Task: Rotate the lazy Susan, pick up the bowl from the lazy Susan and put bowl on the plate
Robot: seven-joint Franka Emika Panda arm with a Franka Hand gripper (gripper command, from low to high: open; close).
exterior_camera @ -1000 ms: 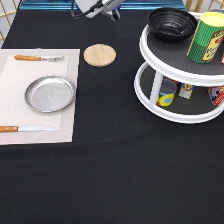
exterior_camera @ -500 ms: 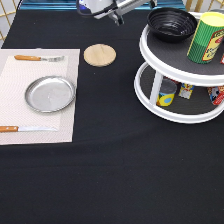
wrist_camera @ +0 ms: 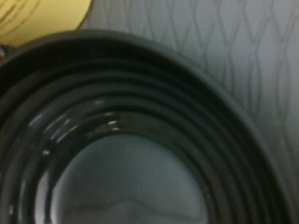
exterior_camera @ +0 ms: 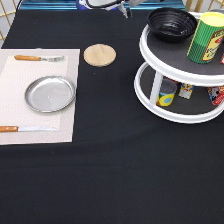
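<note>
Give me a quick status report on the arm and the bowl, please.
Gripper at the exterior view's top edge, left of the bowl. Bowl on the lazy Susan top tier, beside a green can. Plate bare.

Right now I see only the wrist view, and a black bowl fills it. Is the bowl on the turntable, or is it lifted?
Observer: The bowl sits on the top shelf of the turntable, at the exterior view's top right, beside a green can.
Operator: Where is the end effector?
Observer: The end effector is at the exterior view's top edge, left of the bowl. It looks apart from the bowl.
Operator: And the plate?
Observer: The plate lies on a pale mat at the exterior view's left, with nothing on it.
</note>
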